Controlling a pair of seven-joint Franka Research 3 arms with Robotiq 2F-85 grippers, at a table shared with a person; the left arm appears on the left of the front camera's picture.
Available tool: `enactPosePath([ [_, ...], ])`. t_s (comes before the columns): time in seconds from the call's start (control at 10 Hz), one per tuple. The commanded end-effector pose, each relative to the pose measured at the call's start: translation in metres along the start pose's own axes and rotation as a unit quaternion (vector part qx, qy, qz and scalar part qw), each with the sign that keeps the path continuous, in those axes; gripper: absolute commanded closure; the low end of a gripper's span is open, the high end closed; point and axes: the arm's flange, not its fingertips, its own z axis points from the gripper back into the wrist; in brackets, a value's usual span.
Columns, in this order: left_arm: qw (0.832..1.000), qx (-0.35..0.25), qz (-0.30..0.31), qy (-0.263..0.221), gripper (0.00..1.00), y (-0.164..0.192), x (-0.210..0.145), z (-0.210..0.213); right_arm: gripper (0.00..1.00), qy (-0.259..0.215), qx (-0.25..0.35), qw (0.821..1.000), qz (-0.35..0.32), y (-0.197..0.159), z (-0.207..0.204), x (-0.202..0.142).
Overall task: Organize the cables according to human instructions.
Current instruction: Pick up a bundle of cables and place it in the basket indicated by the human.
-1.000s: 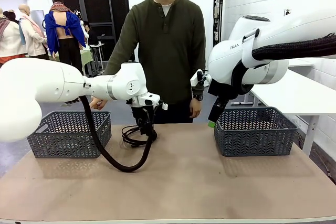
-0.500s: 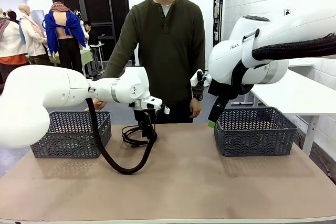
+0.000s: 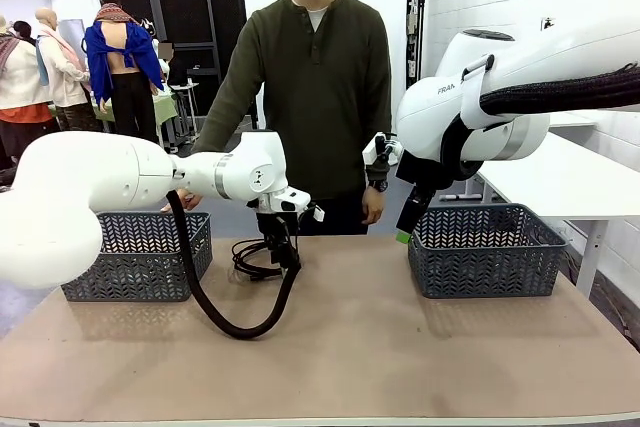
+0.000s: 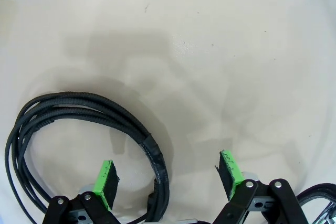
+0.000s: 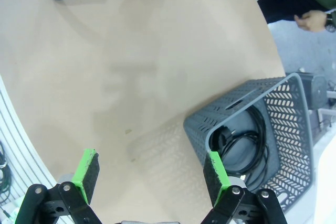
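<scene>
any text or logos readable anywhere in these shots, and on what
"FRAN": grey letters on the white housing of the right robot arm, front view; the rest of the word is cut off by the arm's curve.
No print shows on the two grey plastic mesh baskets, the coiled black power cords, the beige table or the person's dark green shirt.

Table (image 3: pixel 380 347) mid bare btwn two baskets (image 3: pixel 130 257) (image 3: pixel 485 249); cable coil (image 3: pixel 250 259) blocks far-left centre.
</scene>
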Motion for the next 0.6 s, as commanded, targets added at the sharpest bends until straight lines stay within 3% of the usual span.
enactPosePath([
  [0.0,1.0,0.009,-0.01,0.016,0.0,0.0111,0.0145,0.0017,0.0,0.006,-0.002,1.0,0.0,-0.0005,-0.0002,-0.0009],
  [0.2,1.0,0.013,-0.011,0.022,0.0,0.0131,0.0171,0.0004,0.0,0.006,-0.002,1.0,0.0,-0.0005,-0.0002,-0.0009],
  [0.5,1.0,0.016,-0.006,0.02,0.54,0.0149,0.0188,0.0038,0.0,0.006,-0.002,1.0,0.0,-0.0005,-0.0002,-0.0009],
])
